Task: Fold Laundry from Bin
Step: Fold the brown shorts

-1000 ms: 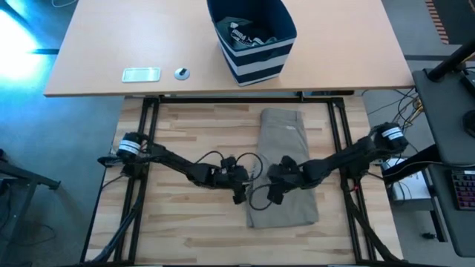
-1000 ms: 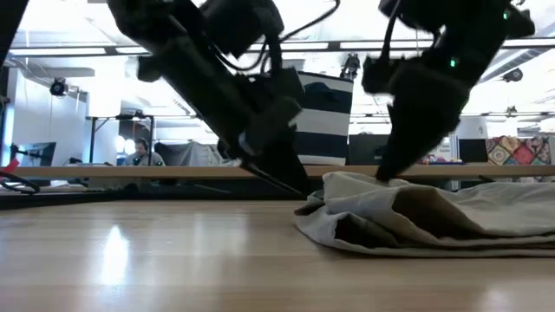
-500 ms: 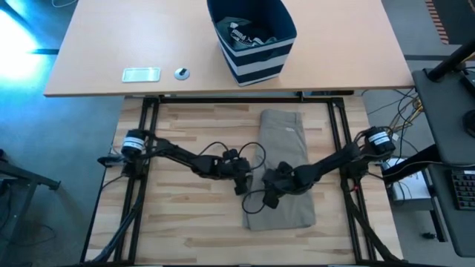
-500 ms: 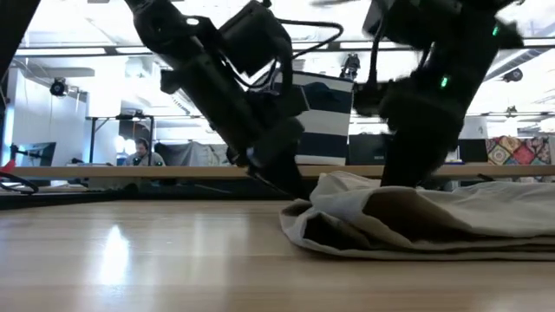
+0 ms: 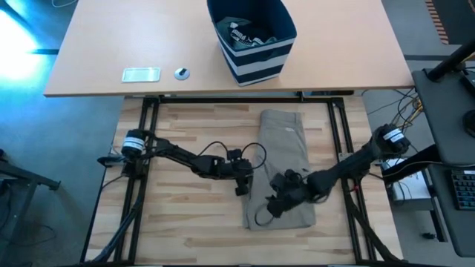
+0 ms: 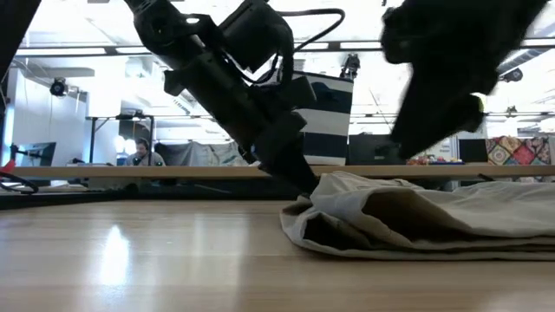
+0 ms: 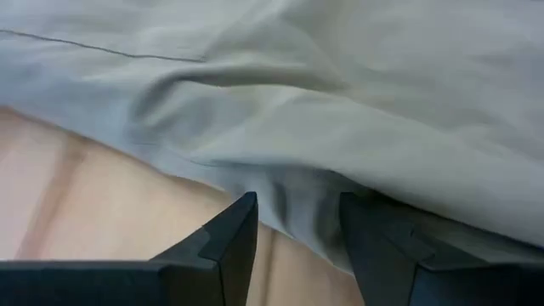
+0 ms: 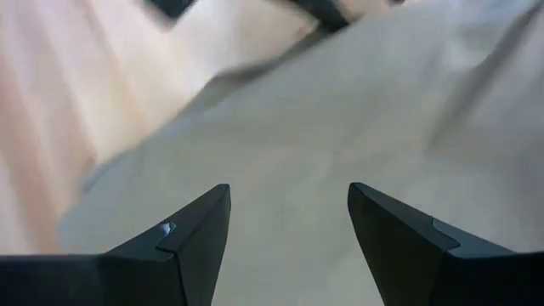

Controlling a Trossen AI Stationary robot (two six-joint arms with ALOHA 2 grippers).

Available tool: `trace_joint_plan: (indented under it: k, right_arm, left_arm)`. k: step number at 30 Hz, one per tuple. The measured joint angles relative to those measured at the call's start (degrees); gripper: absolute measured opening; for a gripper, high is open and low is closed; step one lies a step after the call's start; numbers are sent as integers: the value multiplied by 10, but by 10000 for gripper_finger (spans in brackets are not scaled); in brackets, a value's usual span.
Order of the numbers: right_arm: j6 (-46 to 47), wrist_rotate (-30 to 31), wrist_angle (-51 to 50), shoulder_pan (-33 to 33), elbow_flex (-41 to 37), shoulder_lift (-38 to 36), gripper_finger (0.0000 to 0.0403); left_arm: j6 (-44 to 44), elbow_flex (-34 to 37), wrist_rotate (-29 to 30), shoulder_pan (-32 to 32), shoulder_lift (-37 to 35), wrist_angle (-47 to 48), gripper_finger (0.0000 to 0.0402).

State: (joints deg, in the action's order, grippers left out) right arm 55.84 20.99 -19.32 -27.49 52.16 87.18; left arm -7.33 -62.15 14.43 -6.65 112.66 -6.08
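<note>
The beige garment (image 5: pixel 284 169) is showing as soft matt woven cloth (creased, with a stitched seam). The wooden table (image 5: pixel 193 215) is looking smooth, pale-planked and slightly glossy. The bin (image 5: pixel 252 44) is reading as matt fabric. The gripper fingers (image 8: pixel 191 246) are looking like dark matt plastic.
</note>
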Motion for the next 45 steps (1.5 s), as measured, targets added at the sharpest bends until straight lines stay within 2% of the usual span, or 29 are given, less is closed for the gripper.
trace_joint_plan:
  k: [4, 9, 13, 16, 19, 22, 25, 29, 35, 40, 45]
  right_arm:
    - [30, -2, 2, -40, 0, 37, 235]
    - [38, -3, 50, -71, 0, 90, 235]
    - [62, -20, 74, -71, 2, 132, 235]
    - [81, -23, 77, -76, 3, 150, 235]
    - [83, -21, 70, -80, 3, 158, 235]
    - [88, -30, 52, -82, 3, 158, 235]
    - [93, -37, 35, -83, 2, 159, 235]
    - [94, -36, 35, -83, 0, 159, 235]
    - [84, -23, 38, -83, -2, 154, 235]
    - [43, -16, 39, -76, 8, 124, 235]
    - [-21, -11, 46, -54, 34, 99, 235]
  left_arm:
    - [34, 0, -6, -13, 4, 4, 152]
    - [47, -4, 24, -14, 28, -34, 152]
    - [34, -44, 68, -14, 59, 9, 144]
    - [-1, -81, 75, -14, 66, 72, 103]
    - [-11, -98, 81, -13, 57, 120, 27]
    - [-47, -98, 94, -7, 26, 169, 11]
    - [-81, -53, 105, 1, -18, 186, 2]
    - [-141, 45, 98, 10, -88, 165, 1]
    - [-205, 199, 44, 18, -167, 25, 1]
    - [-216, 234, 31, 7, -220, 27, 20]
    - [-217, 234, -11, -45, -265, 51, 64]
